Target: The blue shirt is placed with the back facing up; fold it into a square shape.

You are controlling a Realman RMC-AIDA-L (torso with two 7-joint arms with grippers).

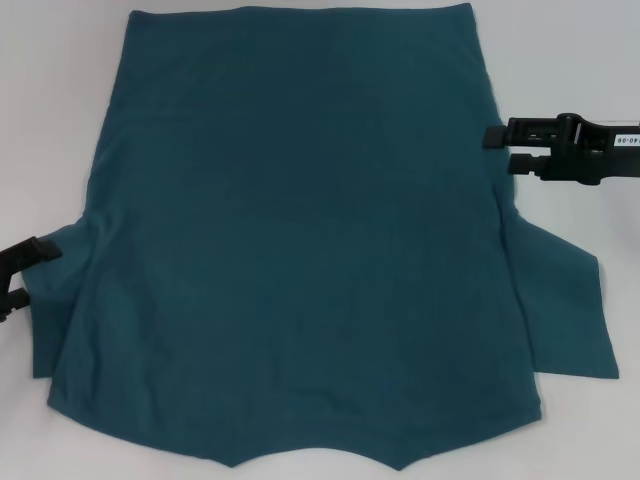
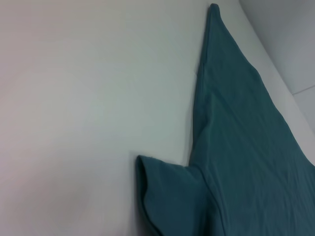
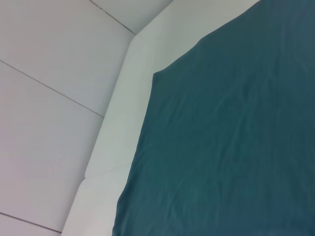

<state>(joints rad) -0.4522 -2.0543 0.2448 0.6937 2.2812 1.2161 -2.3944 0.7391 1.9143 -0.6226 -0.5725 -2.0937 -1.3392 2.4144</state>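
Note:
The blue shirt (image 1: pixel 300 250) lies spread flat on the white table (image 1: pixel 50 100), plain side up, hem at the far end and neckline at the near edge. Both short sleeves stick out, one on the left (image 1: pixel 60 300) and one on the right (image 1: pixel 565 310). My left gripper (image 1: pixel 28 275) is open just beside the left sleeve, holding nothing. My right gripper (image 1: pixel 507 150) is open at the shirt's right side edge, above the right sleeve, with nothing between its fingers. The left wrist view shows the shirt (image 2: pixel 246 162) with its sleeve (image 2: pixel 167 196); the right wrist view shows a hem corner of the shirt (image 3: pixel 231 147).
Bare white table surface (image 2: pixel 74 123) runs along both sides of the shirt. The table's edge (image 3: pixel 130 98) and the white panelled walls beyond it show in the right wrist view.

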